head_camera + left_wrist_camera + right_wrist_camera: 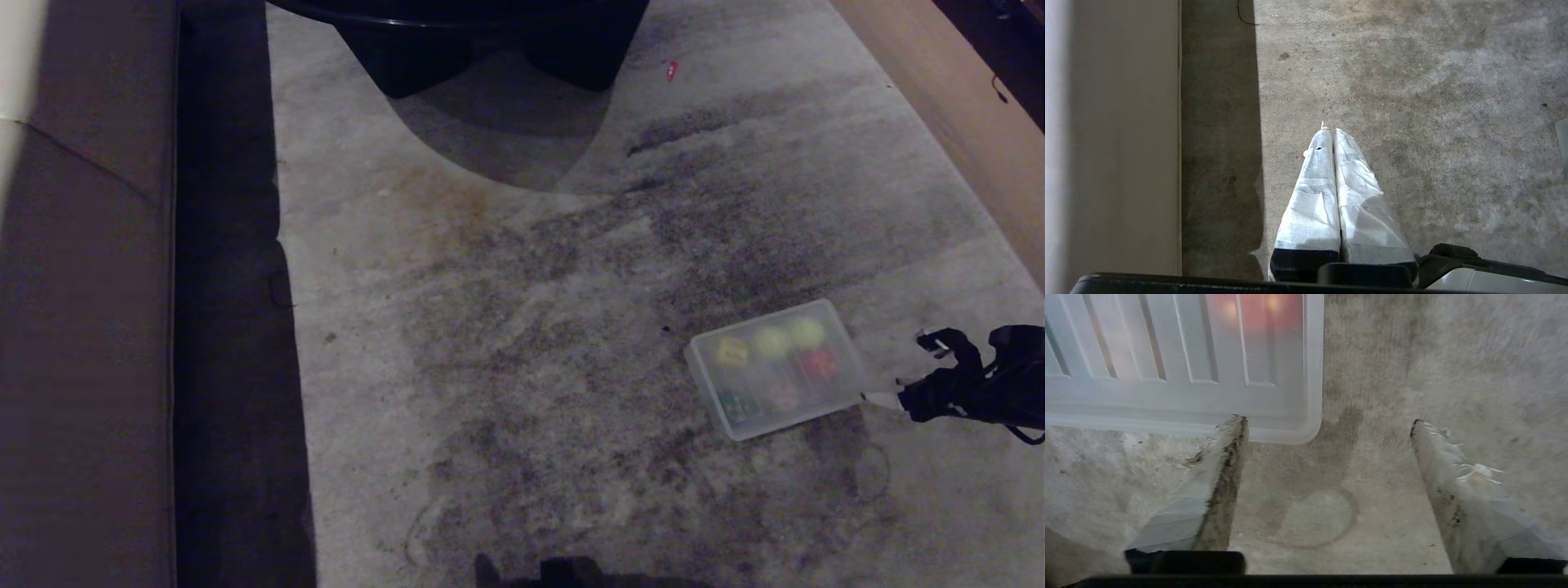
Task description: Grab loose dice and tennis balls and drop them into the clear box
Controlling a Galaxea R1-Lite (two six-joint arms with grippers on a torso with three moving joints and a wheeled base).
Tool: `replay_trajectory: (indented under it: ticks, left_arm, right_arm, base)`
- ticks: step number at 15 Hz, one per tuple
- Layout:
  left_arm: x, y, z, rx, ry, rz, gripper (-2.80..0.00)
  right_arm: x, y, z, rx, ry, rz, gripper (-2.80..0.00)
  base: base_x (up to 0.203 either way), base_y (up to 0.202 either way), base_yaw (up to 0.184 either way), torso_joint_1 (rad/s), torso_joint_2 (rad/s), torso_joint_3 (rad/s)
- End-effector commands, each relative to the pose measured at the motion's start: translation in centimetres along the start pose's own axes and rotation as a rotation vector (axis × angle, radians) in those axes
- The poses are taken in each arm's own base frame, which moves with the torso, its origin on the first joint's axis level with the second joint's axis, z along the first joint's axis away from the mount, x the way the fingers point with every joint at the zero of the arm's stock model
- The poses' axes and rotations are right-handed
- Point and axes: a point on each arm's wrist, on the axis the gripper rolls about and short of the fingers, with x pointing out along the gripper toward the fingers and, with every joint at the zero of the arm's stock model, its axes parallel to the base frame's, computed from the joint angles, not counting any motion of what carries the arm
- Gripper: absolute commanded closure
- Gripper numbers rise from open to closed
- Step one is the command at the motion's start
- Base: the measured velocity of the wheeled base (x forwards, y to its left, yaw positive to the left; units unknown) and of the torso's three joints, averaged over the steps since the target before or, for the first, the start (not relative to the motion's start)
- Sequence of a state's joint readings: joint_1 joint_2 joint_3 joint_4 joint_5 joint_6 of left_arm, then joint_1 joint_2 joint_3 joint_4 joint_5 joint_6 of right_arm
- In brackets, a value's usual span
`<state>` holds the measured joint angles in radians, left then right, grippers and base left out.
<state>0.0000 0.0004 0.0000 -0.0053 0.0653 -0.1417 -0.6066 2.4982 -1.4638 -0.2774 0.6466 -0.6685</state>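
We have the clear box (pixel 775 371) on the carpet floor (pixel 522 310), at about 4 o'clock in the head view. A ribbed translucent lid (pixel 1180 355) sits on top of it. Through the lid we see two tennis balls (pixel 788 336) side by side along the far edge. The dice are in there too: a yellow one (pixel 732 352) at 9 o'clock of the balls, a red one (pixel 818 364) below them, another reddish one (pixel 782 395) near the middle and a dark green one (pixel 737 405) at the near-left corner. Pips are too blurred to read.

Right end effector (pixel 906 369) is at 3 o'clock of the box, just beside its right edge, fingers spread wide with nothing between them. In the right wrist view one wrapped finger (pixel 1216 473) sits at the lid's corner edge; we cannot say whether it touches. The other finger (pixel 1453 486) is over bare carpet, well clear of the box.

Left end effector (pixel 1334 130) shows only in its own wrist view: wrapped fingers pressed together, empty, over the carpet beside a dark gap (pixel 1220 134) and a pale panel (pixel 1126 134).

A dark furniture base (pixel 490 41) stands at 12 o'clock in the head view, with a small red scrap (pixel 672 70) on the carpet at 1 o'clock.
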Motion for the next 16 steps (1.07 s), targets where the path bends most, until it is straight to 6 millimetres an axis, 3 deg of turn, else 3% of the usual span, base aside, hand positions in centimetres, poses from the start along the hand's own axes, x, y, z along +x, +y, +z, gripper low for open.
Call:
replay_trajectory:
  ticks: [1,5,8,9,12,16]
  left_arm:
    - [0.0,0.0,0.0,-0.001,-0.002,0.0,0.0]
    - [0.0,0.0,0.0,-0.001,-0.001,0.0,0.0]
    - [0.0,0.0,0.0,-0.001,-0.002,0.0,0.0]
    - [0.0,0.0,0.0,-0.001,-0.002,0.0,0.0]
    - [0.0,0.0,0.0,-0.001,-0.001,0.0,0.0]
    - [0.0,0.0,0.0,-0.001,-0.002,0.0,0.0]
  right_arm:
    - [-1.1,-0.1,0.9,-0.016,-0.017,-0.014,-2.8]
    - [-2.9,1.2,1.5,0.035,-0.015,0.014,-2.8]
    - [-6.4,3.2,3.4,0.128,-0.054,0.055,-2.8]
    - [-8.0,4.2,3.8,0.156,-0.064,0.07,0.0]
    - [-12.8,7.2,5.3,0.151,-0.087,0.082,0.0]
    - [-20.9,13.4,7.8,0.161,-0.091,0.086,0.0]
  base:
    - [0.0,0.0,0.0,0.0,0.0,0.0]
    - [0.0,0.0,0.0,0.0,0.0,0.0]
    - [0.0,0.0,0.0,0.0,0.0,0.0]
    - [0.0,0.0,0.0,0.0,0.0,0.0]
    - [0.0,0.0,0.0,0.0,0.0,0.0]
    - [0.0,0.0,0.0,0.0,0.0,0.0]
